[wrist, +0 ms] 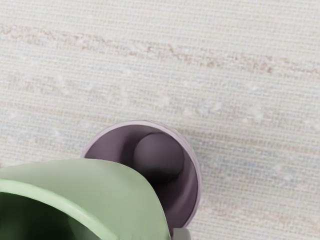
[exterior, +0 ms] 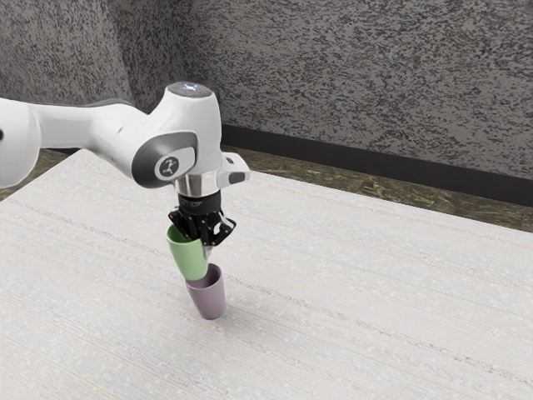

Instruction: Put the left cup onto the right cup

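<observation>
The green cup [wrist: 85,192], closest under the hand, hangs tilted with its base at the mouth of the purple cup [wrist: 182,185], which stands upright on the pale table [exterior: 375,275]. It looks like light, stiff, smooth plastic that could slip, so it is best pinched across its rim wall. The black gripper [exterior: 202,235], fingers only narrowly apart, is clamped on that rim.

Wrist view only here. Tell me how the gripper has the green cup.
Observer: The gripper is shut on the green cup at its rim; the cup hangs tilted.
Operator: Give its height over the purple cup.
Observer: Its base is level with that cup's rim, toward the exterior view's left; contact unclear.
Operator: Report the purple cup's stance.
Observer: Upright on the table.
</observation>
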Controlling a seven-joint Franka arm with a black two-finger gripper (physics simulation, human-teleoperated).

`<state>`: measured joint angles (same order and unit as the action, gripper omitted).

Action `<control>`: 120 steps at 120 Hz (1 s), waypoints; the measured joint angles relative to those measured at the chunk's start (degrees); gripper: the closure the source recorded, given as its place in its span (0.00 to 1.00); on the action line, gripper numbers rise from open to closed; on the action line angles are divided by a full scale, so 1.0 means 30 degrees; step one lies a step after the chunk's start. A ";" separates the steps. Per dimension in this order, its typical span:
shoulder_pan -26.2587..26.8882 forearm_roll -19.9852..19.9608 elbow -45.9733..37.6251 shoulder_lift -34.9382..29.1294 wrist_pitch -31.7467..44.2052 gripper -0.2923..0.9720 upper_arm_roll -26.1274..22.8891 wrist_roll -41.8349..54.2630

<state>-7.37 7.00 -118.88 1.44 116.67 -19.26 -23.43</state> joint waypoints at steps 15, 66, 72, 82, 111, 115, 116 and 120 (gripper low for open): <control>0.0056 0.0000 -0.0018 0.0029 0.0061 0.85 0.0008 -0.0180; 0.0103 0.0102 0.0172 0.0440 0.0364 0.85 -0.0009 -0.0576; 0.0100 0.0113 0.0193 0.0507 0.0392 0.85 -0.0009 -0.0607; 0.0103 0.0129 0.0210 0.0649 0.0487 0.85 -0.0008 -0.0651; 0.0117 0.0165 0.0215 0.0908 0.0694 0.85 -0.0005 -0.0760; 0.0118 0.0166 0.0215 0.0933 0.0722 0.85 -0.0005 -0.0772; 0.0118 0.0164 0.0215 0.0938 0.0729 0.85 -0.0005 -0.0775; 0.0118 0.0167 0.0215 0.0966 0.0762 0.85 -0.0005 -0.0786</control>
<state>-7.02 7.50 -118.23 4.34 118.96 -19.28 -25.79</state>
